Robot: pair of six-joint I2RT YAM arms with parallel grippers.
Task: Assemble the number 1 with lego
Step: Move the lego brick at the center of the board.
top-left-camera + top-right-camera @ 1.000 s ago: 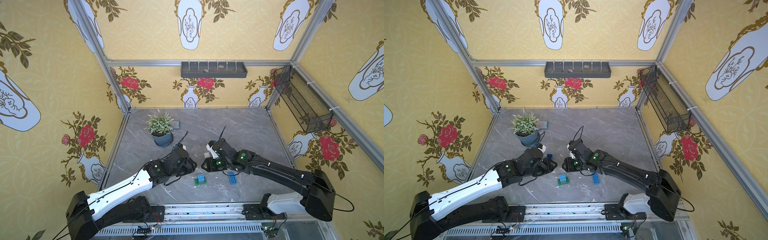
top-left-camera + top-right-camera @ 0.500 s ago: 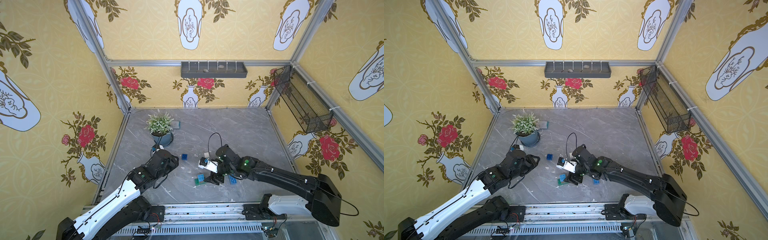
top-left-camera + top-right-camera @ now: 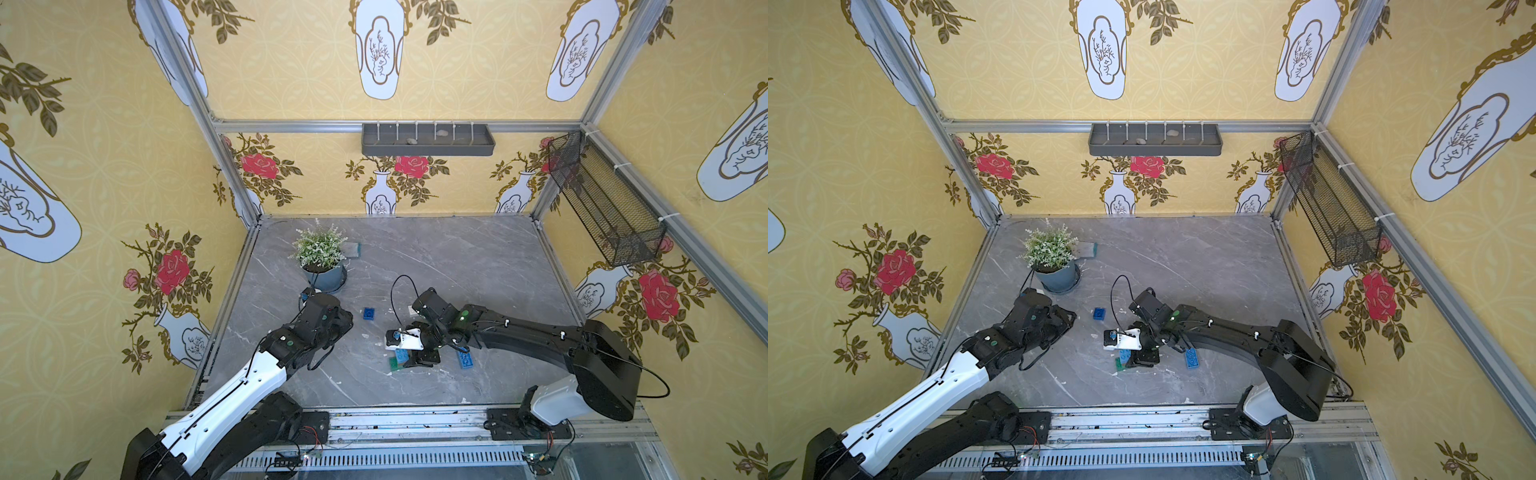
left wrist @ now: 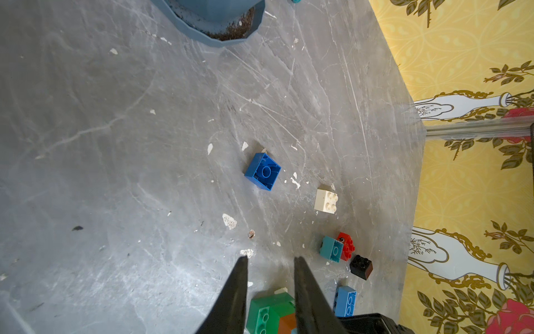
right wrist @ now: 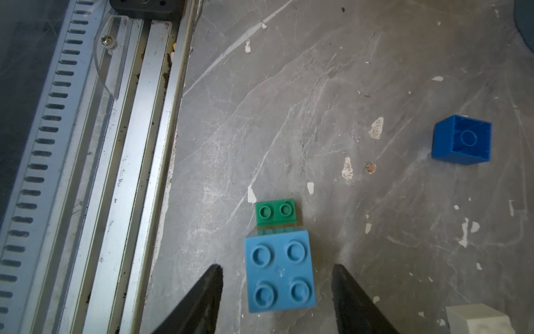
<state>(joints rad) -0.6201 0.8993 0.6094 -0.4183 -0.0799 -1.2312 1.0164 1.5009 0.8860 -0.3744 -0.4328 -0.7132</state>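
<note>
Plastic this light, stiff and slick, we judge, wants pinching across its smooth side walls: the light blue brick (image 5: pixel 279 273), near the upturned blue brick (image 5: pixel 462 140), sits inside the spread right end effector (image 5: pixel 276 267).

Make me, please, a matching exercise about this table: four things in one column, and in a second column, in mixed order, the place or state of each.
Column one
1. dark blue brick
2. light blue square brick
3. black brick
4. potted plant

Column two
A. studs up, between the open fingers of the right claw
B. on the far left part of the table
C. alone, hollow underside up
D. studs up, close to the red brick

Pairs: 1-C, 2-A, 3-D, 4-B
</note>
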